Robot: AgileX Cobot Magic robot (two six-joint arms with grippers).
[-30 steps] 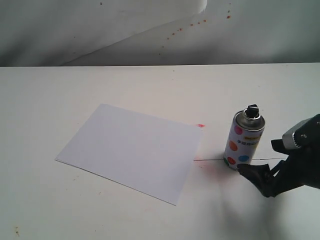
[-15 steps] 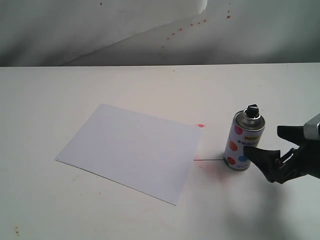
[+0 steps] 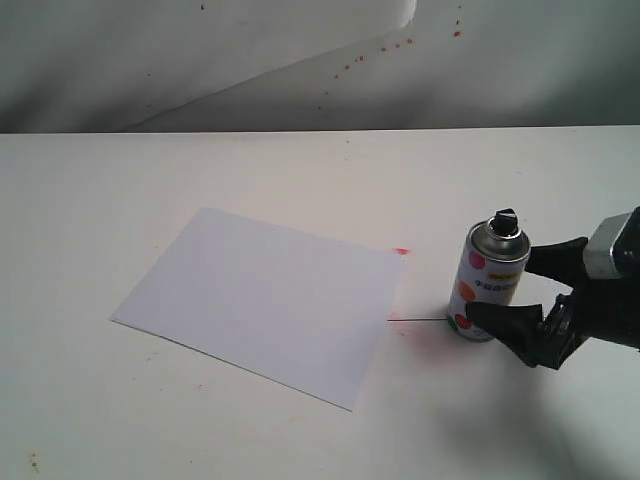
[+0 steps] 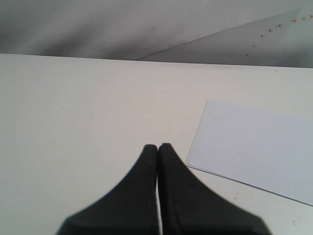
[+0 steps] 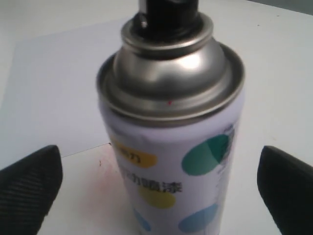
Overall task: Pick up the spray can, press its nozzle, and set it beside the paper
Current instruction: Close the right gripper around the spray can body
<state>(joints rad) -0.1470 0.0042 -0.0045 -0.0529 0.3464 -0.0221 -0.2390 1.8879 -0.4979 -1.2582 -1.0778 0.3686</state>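
The spray can [image 3: 488,290] stands upright on the table, just right of the paper [image 3: 260,298], with its black nozzle [image 3: 505,221] on the silver dome. My right gripper [image 3: 502,290] is open, one finger in front of the can and one behind it, with gaps on both sides. In the right wrist view the can [image 5: 171,147] fills the middle, its nozzle [image 5: 168,12] at the top edge, between the two fingertips [image 5: 29,188]. The paper [image 5: 49,83] lies beyond. My left gripper [image 4: 158,148] is shut on nothing, held high, well away from the paper [image 4: 254,147].
A faint pink spray stain [image 3: 425,338] marks the table beside the can, with a small red spot [image 3: 402,251] near the paper's far corner. A grey backdrop with red specks [image 3: 380,50] rises behind the white table [image 3: 120,180].
My right gripper has moved left toward the can; its open fingers now stand on either side of the can's body. The can and the paper have not moved.
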